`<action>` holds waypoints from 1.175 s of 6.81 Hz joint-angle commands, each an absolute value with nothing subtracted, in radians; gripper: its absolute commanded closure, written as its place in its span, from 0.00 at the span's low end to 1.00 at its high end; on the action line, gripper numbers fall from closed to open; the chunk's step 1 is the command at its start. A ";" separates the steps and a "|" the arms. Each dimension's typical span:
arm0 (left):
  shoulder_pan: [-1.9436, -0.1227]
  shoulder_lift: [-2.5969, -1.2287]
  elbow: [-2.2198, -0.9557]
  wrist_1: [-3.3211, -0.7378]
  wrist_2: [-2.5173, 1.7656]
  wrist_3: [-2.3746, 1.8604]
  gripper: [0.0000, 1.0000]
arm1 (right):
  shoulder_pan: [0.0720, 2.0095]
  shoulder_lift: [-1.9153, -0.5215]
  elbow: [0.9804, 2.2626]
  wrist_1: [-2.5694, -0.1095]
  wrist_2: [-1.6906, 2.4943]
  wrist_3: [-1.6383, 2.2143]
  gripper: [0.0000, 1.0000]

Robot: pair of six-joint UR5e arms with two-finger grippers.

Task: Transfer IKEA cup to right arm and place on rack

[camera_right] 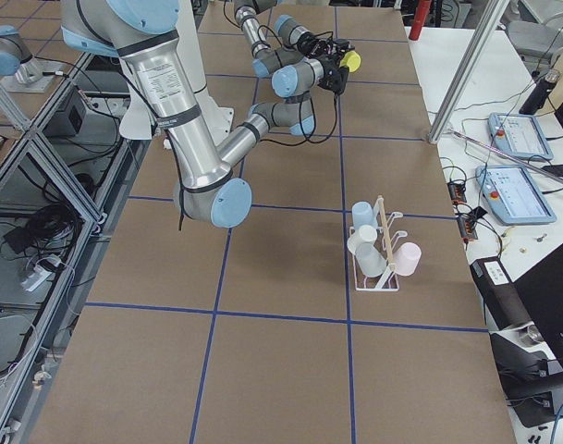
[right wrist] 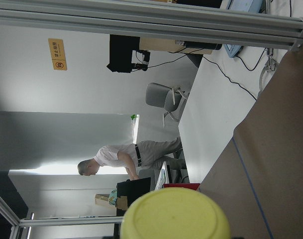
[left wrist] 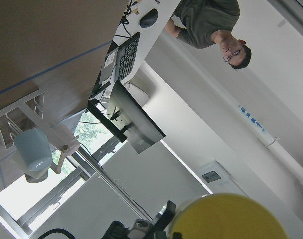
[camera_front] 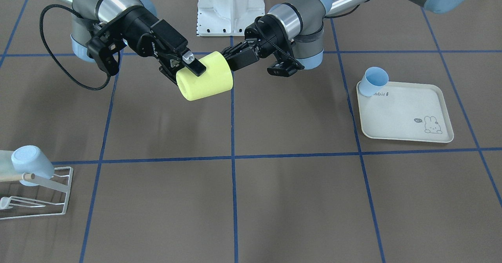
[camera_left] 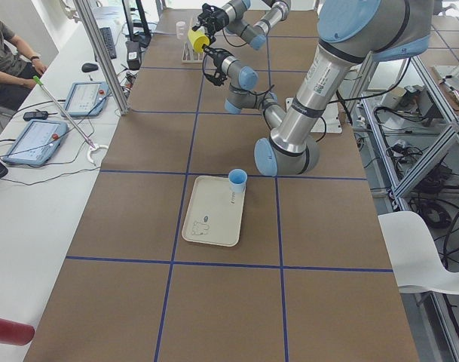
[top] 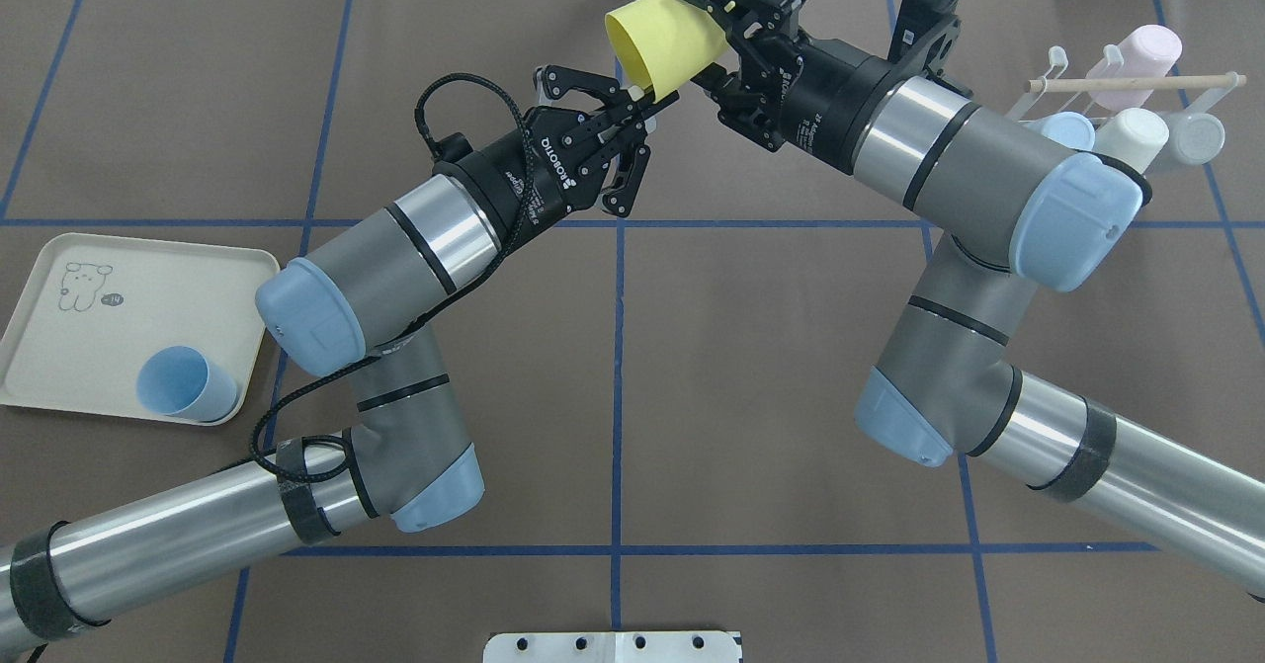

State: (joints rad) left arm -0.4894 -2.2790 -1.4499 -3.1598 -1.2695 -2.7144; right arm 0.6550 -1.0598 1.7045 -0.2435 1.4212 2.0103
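A yellow cup [camera_front: 206, 78] hangs in the air over the table's far middle, lying on its side. It also shows in the overhead view [top: 662, 41]. My right gripper [camera_front: 184, 73] is closing on its base end, one finger over the side wall and one under it. My left gripper [camera_front: 232, 57] pinches the cup's rim from the other side, fingers close together. In the overhead view the left gripper [top: 642, 115] meets the rim's lower edge and the right gripper [top: 716, 21] is closing around the closed end. The white wire rack [camera_front: 43, 192] with its wooden dowel stands at the table's right end [top: 1127, 85].
The rack holds light blue [top: 1067, 131], white [top: 1132, 139] and pink [top: 1146, 50] cups. A cream rabbit-print tray [camera_front: 408, 118] lies at the robot's left with a blue cup [camera_front: 374, 80] on its corner. Operators show in the wrist views.
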 commanded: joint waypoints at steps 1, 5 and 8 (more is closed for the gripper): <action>-0.489 -2.272 -1.450 -3.163 -1.267 -2.659 0.01 | 0.657 -1.060 1.704 -0.244 1.422 2.010 1.00; -0.489 -2.267 -1.453 -3.169 -1.269 -2.634 0.00 | 0.666 -1.060 1.704 -0.244 1.420 2.010 1.00; -0.494 -2.266 -1.457 -3.171 -1.269 -2.628 0.00 | 0.835 -1.063 1.613 -0.249 1.428 2.019 1.00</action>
State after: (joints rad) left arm -0.4920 -2.2668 -1.4566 -3.1708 -1.2686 -2.6322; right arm 0.7695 -1.0618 1.6603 -0.2478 1.4245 2.0174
